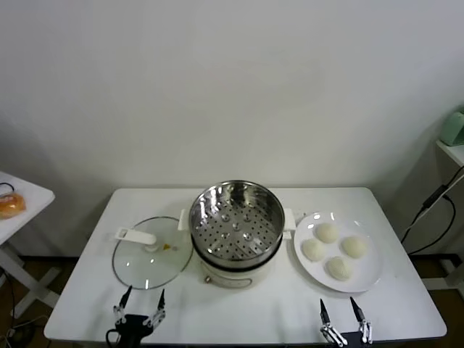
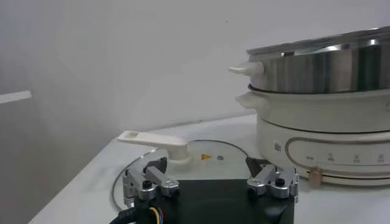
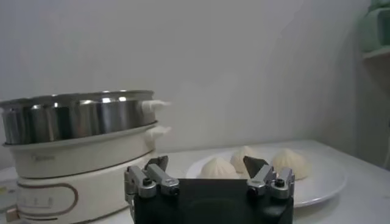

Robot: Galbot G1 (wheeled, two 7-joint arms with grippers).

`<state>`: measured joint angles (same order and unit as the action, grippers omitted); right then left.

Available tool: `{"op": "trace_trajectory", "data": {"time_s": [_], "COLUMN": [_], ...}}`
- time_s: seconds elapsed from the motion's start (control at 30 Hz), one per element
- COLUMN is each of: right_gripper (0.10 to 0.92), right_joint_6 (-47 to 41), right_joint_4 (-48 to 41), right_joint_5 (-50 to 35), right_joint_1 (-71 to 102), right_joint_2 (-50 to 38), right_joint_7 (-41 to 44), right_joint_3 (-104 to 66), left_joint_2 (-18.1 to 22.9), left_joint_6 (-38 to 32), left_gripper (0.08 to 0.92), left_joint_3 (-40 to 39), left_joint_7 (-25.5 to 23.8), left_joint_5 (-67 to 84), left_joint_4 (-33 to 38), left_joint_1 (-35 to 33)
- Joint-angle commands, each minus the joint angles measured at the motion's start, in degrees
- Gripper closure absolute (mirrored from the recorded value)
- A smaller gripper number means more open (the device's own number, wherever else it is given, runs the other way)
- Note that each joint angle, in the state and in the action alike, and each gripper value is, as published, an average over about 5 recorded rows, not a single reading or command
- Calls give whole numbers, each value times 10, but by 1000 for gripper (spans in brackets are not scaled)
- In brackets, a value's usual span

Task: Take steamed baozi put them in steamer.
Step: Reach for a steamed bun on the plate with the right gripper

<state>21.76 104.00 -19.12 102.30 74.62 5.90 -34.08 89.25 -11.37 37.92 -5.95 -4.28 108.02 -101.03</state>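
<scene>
Four off-white baozi (image 1: 333,249) lie on a white plate (image 1: 371,279) at the table's right; three of them show in the right wrist view (image 3: 217,168). The empty steel steamer (image 1: 236,221) stands mid-table on its white cooker base, and shows in the left wrist view (image 2: 323,67) and the right wrist view (image 3: 76,115). My left gripper (image 1: 143,299) is open and empty at the front edge, in front of the glass lid. My right gripper (image 1: 337,308) is open and empty at the front edge, just in front of the plate.
A glass lid with a white handle (image 1: 151,259) lies flat left of the steamer, also in the left wrist view (image 2: 155,141). A side table with an orange object (image 1: 10,205) stands far left. A cable (image 1: 433,210) hangs at the right.
</scene>
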Motion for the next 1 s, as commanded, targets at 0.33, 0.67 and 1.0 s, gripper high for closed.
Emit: {"op": "trace_trajectory", "data": {"time_s": [0.33, 0.67, 1.0], "right_gripper": [203, 203, 203], "right_joint_6": [-389, -496, -390], "right_joint_4": [71, -35, -147], "right_joint_5": [-33, 59, 212], "right_joint_1": [-244, -455, -706], "right_joint_2": [-173, -365, -518], "right_joint_7": [-48, 87, 393], "right_joint_3": [-39, 105, 358], "left_joint_2": [-8, -8, -8], "left_joint_6": [-5, -12, -16], "left_gripper": [177, 177, 177], "left_joint_3": [2, 1, 3], "left_joint_7": [0, 0, 0], "left_joint_5": [1, 0, -1], "left_joint_4": [2, -1, -6], "left_joint_1": [1, 1, 3]}}
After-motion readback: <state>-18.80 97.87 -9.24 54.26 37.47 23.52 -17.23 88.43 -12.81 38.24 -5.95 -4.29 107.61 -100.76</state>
